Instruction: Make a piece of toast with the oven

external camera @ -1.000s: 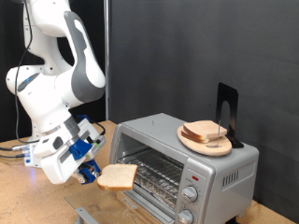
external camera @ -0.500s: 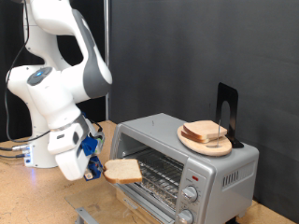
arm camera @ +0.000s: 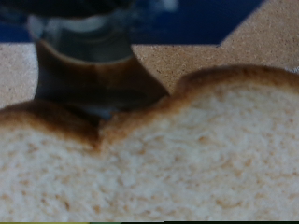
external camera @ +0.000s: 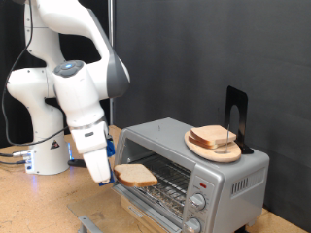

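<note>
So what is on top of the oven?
On the oven sits a round wooden plate with bread slices, and a black stand behind it. Two slices can be seen, one on top of the other.

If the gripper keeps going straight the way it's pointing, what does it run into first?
Most likely the open oven door or the table: the gripper holds a spatula with the piece of toast level on it at the open front, aimed almost straight down. Depth is hard to judge from this view.
</note>
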